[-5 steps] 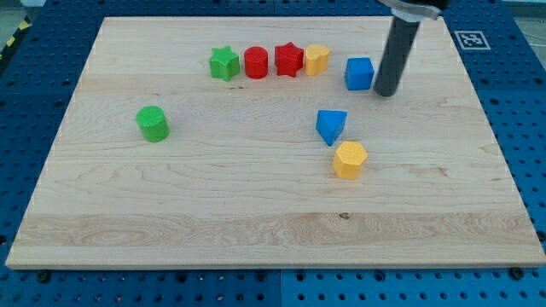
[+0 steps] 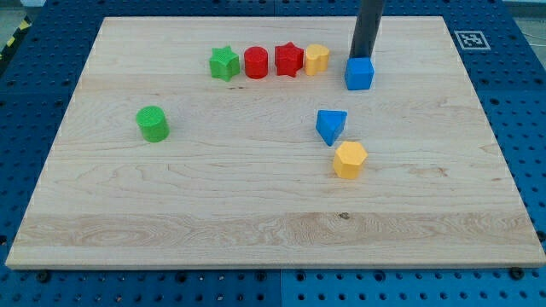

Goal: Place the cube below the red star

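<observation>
The blue cube (image 2: 359,74) sits right of a row of blocks near the view's top. The red star (image 2: 288,60) is third in that row, to the cube's left and slightly higher. My tip (image 2: 362,58) is just behind the cube, at its top edge and touching or nearly touching it; the rod rises straight up out of the view.
The row holds a green star (image 2: 223,63), a red cylinder (image 2: 256,62) and a yellow block (image 2: 316,59). A blue triangular block (image 2: 330,126) and a yellow hexagonal block (image 2: 349,159) lie below the cube. A green cylinder (image 2: 153,124) stands at the left.
My tip has moved from the cube's right side to just above its top edge. The blocks have not moved.
</observation>
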